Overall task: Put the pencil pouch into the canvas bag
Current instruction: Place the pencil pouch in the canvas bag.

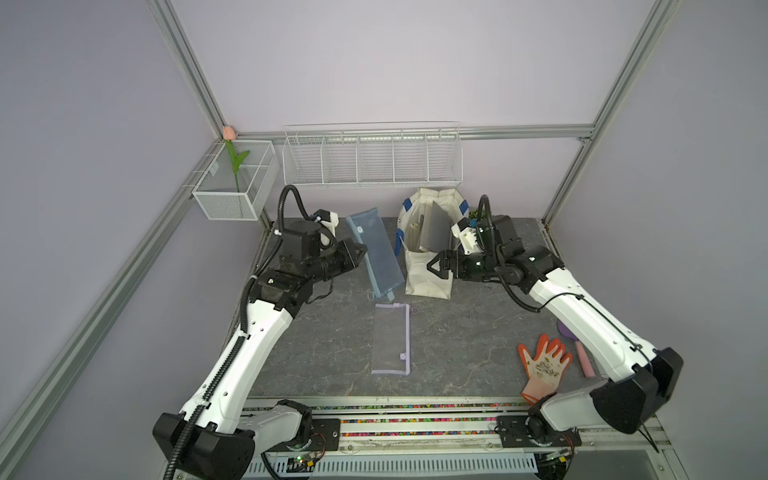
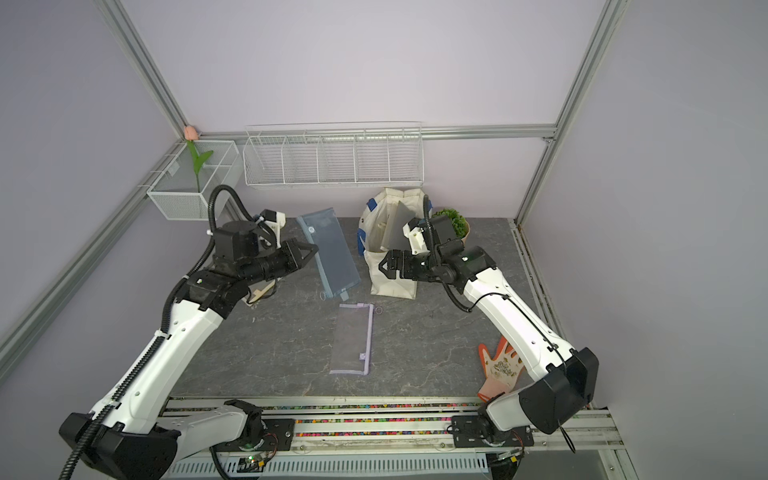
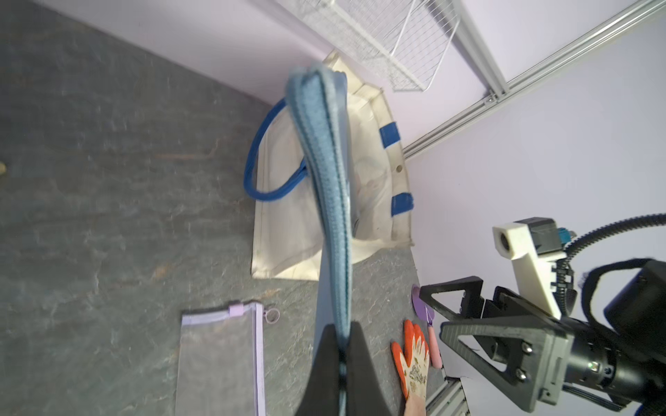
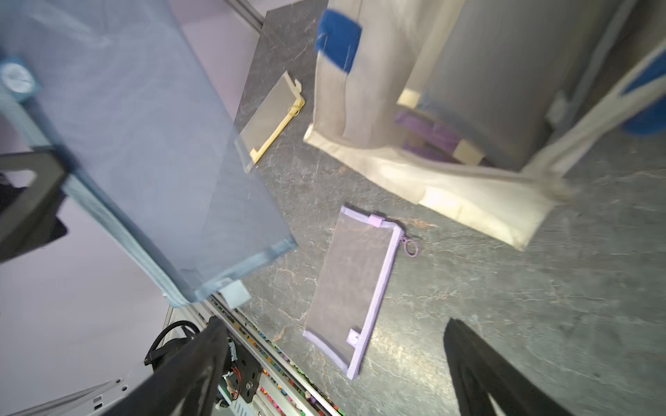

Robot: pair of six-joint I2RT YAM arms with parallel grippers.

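My left gripper (image 1: 362,250) (image 2: 314,249) (image 3: 341,345) is shut on one long edge of a blue mesh pencil pouch (image 1: 376,253) (image 2: 330,251) (image 3: 329,180) (image 4: 144,144). The pouch hangs tilted above the table, just left of the canvas bag (image 1: 428,274) (image 2: 390,278) (image 3: 288,245) (image 4: 450,194). This off-white bag stands upright with its mouth open, and a grey mesh pouch sticks out of it. At the bag's front right side my right gripper (image 1: 432,268) (image 2: 384,266) (image 4: 333,324) is open and holds nothing.
A purple-trimmed mesh pouch (image 1: 390,338) lies flat mid-table. A yellow-trimmed pouch (image 4: 274,119) lies under my left arm. An orange glove (image 1: 544,365) and a pink-handled trowel (image 1: 582,357) lie front right. A potted plant (image 2: 451,220) stands to the right of the bag, below a wall-mounted wire rack (image 1: 372,160).
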